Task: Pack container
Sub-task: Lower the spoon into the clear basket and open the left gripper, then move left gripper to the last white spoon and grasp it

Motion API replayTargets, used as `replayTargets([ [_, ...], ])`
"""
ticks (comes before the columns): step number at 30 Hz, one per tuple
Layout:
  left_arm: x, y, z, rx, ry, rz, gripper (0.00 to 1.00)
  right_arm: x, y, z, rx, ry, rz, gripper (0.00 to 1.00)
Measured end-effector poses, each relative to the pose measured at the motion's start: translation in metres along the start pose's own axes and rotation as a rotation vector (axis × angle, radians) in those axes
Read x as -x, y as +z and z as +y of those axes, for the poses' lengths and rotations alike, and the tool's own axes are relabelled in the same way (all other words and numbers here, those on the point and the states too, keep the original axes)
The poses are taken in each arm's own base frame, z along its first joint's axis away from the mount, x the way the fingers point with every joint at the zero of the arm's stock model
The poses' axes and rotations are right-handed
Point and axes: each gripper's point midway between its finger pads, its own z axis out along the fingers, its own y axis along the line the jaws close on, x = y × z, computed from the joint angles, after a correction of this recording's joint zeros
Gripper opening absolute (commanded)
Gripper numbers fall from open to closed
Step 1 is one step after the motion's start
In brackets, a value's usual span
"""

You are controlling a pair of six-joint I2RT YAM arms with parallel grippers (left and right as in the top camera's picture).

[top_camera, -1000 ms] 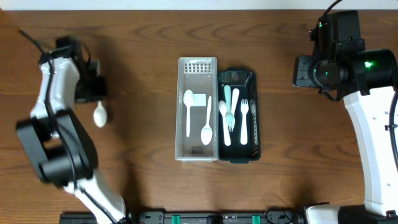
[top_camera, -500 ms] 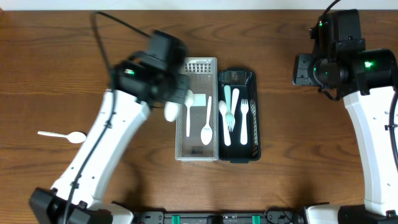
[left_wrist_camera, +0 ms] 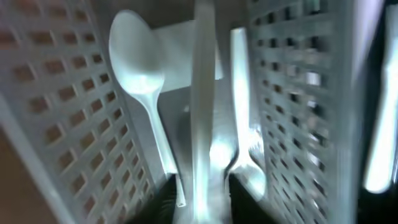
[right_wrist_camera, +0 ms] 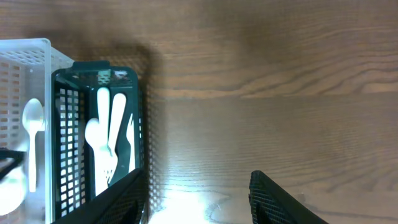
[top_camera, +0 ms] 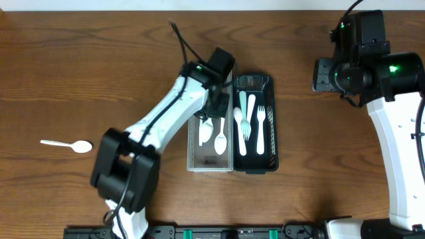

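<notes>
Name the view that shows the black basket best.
Overhead: the whole black basket shows, cutlery included. Right wrist cuts off its lower end; left wrist gives only a blurred dark edge.

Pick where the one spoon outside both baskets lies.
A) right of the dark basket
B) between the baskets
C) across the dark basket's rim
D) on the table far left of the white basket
D: the loose spoon lies alone on the table, well left of the white basket.
</notes>
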Motion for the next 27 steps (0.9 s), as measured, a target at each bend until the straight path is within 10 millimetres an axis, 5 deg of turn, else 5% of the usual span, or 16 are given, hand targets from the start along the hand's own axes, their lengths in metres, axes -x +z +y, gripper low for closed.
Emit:
replayTargets([
  [3, 0.001, -0.002, 0.007, 0.035, 0.011, -0.013, 0.58, 0.0, 0.0, 0.0, 0.0, -0.002, 0.0, 0.56],
  [8, 0.006, -0.027, 0.018, 0.074, 0.017, -0.077, 0.63, 0.0, 0.0, 0.0, 0.0, -0.012, 0.0, 0.56],
  [13, 0.022, -0.097, 0.043, 0.069, -0.042, -0.266, 0.73, 0.0, 0.0, 0.0, 0.0, -0.025, 0.0, 0.56],
  [16, 0.021, -0.158, 0.094, 0.118, -0.23, -0.413, 0.87, 0.0, 0.0, 0.0, 0.0, -0.027, 0.0, 0.56],
  [20, -0.021, -0.206, 0.196, 0.25, -0.669, -0.484, 1.0, 0.0, 0.0, 0.0, 0.0, -0.029, 0.0, 0.56],
  [27, -0.092, -0.205, 0.324, 0.353, -1.291, -0.443, 0.99, -0.001, 0.0, 0.0, -0.001, -0.029, 0.004, 0.56],
])
